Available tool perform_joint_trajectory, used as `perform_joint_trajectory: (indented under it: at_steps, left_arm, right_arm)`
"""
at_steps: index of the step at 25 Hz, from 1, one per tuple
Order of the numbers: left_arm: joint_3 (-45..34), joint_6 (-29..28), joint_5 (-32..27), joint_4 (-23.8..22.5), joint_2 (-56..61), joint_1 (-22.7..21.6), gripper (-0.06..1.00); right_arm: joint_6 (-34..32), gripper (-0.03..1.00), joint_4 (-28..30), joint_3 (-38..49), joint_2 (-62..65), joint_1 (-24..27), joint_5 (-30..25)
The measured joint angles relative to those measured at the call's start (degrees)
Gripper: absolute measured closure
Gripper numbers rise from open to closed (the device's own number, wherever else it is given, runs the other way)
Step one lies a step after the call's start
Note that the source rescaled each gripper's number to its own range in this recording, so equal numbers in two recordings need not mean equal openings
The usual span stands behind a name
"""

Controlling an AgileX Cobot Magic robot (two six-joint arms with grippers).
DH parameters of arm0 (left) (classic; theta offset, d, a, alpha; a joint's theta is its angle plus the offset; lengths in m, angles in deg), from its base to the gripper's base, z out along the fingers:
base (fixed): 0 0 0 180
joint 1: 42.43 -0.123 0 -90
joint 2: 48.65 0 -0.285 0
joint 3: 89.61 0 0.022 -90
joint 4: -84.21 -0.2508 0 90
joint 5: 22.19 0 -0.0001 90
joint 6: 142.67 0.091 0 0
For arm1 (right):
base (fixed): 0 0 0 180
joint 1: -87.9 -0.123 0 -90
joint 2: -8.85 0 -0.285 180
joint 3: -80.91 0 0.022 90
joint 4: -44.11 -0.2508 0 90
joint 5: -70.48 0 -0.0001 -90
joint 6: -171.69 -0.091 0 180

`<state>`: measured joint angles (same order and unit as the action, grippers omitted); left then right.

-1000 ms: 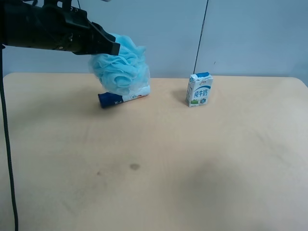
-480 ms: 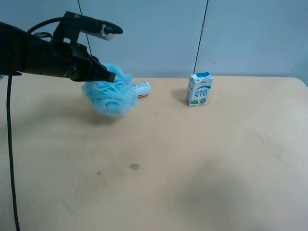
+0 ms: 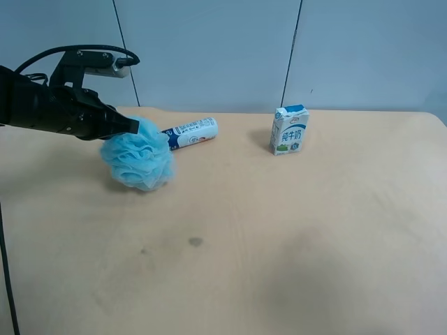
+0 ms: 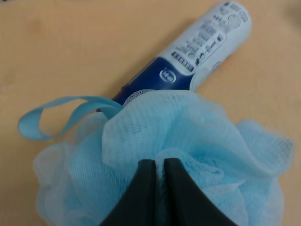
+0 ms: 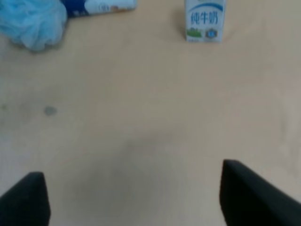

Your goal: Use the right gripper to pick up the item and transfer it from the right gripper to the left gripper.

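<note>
Pouf (image 3: 137,162) hangs lower and nearer the exterior view's left edge than a second ago, when it was held high and hid most of the tube (image 3: 190,132). The tube now lies mostly in view on the table (image 3: 279,230), just beside the pouf on its far side. The carton (image 3: 288,130) has not moved and stands upright, well apart from both.

The left gripper (image 3: 129,128) has come down and drawn back toward that same edge. Its arm reaches in almost level from the view's left, and the tip is buried in the top of the pouf. In the left wrist view the two fingers (image 4: 159,162) are nearly closed, pinching the mesh of the pouf (image 4: 188,141), with its loop (image 4: 51,115) curling out to one side and the tube (image 4: 197,52) behind. The pouf's underside is at or just over the table; whether it touches cannot be told.

The right gripper (image 5: 131,188) holds nothing, its fingers spread wide above bare table, with the pouf (image 5: 33,23) and carton (image 5: 204,19) far ahead of it.
</note>
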<state>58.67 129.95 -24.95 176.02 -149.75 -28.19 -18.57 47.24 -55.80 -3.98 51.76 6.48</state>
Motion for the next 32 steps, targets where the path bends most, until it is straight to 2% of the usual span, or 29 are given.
perform_joint_trajectory:
  at_steps: [15,18,22,26,32]
  left_arm:
    - [-2.7,0.0,-1.5,-0.1,-1.5,0.0,0.94]
    - [-2.7,0.0,-1.9,-0.1,-1.5,0.0,0.91]
    - [-2.7,0.0,-2.2,-0.1,-1.5,0.0,0.76]
    - [-2.7,0.0,-2.3,-0.1,-1.5,0.0,0.55]
    - [-2.7,0.0,-2.3,-0.1,-1.5,0.0,0.26]
  right_arm:
    - [0.7,0.06,-2.1,0.0,0.0,0.0,-0.8]
    - [0.7,0.06,-2.3,0.0,0.0,1.5,-0.8]
    - [0.7,0.06,-3.1,0.0,0.0,8.1,-0.8]
    - [0.7,0.06,-3.1,0.0,0.0,15.6,-0.8]
    - [0.7,0.06,-3.1,0.0,0.0,23.3,-0.8]
